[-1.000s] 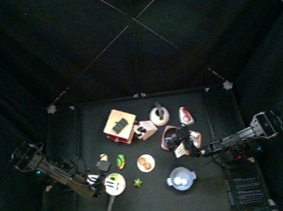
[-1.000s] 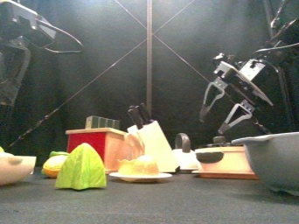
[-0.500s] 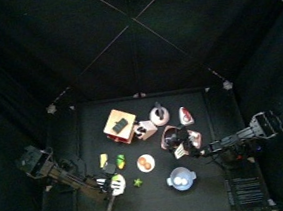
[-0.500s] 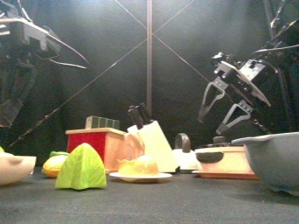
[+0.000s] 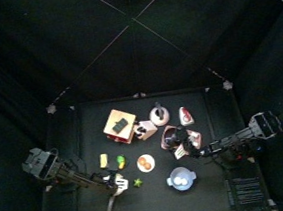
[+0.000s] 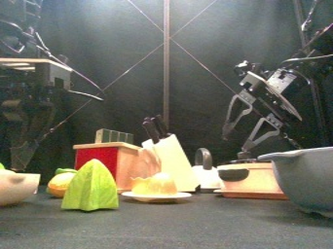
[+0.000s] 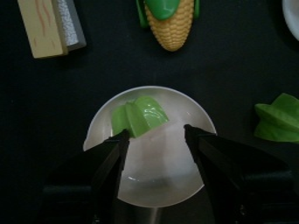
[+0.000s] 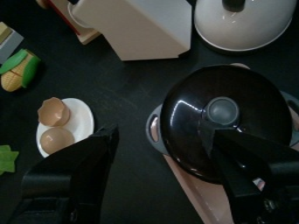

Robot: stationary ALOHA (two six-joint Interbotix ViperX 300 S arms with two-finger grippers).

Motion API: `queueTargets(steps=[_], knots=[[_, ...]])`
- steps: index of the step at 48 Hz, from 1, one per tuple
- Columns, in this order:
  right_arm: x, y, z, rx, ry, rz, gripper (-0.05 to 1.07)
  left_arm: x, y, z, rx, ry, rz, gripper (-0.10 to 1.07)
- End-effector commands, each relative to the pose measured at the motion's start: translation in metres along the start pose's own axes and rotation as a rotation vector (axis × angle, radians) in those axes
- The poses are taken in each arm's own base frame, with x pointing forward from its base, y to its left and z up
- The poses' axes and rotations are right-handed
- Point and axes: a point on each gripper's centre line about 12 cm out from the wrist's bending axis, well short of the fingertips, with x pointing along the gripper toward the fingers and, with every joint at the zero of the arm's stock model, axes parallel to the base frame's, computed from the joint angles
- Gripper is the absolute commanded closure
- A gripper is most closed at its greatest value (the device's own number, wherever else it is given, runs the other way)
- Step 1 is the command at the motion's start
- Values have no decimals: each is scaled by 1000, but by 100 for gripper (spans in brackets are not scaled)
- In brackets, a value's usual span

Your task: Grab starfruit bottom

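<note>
One starfruit [image 7: 278, 117] (green), two eggshell halves [image 8: 52, 125] on saucer [image 8: 77, 114].

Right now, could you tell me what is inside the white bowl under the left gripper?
The white bowl holds one light green chunky piece. The open left gripper hides part of the bowl's floor, so anything there is unseen.

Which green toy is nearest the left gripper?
The green chunk in the white bowl, framed by the open jaws of the left gripper. The starfruit lies off to one side on the table, outside the bowl.
</note>
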Motion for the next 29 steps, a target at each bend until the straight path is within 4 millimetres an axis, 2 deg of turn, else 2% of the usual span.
queueTargets(steps=[1,29], knots=[[-1,1,3,7,-10,7,2,0,-2,4,-24,9,-1,9],[2,-2,-1,8,5,-11,2,11,2,8,-47,15,41,13]])
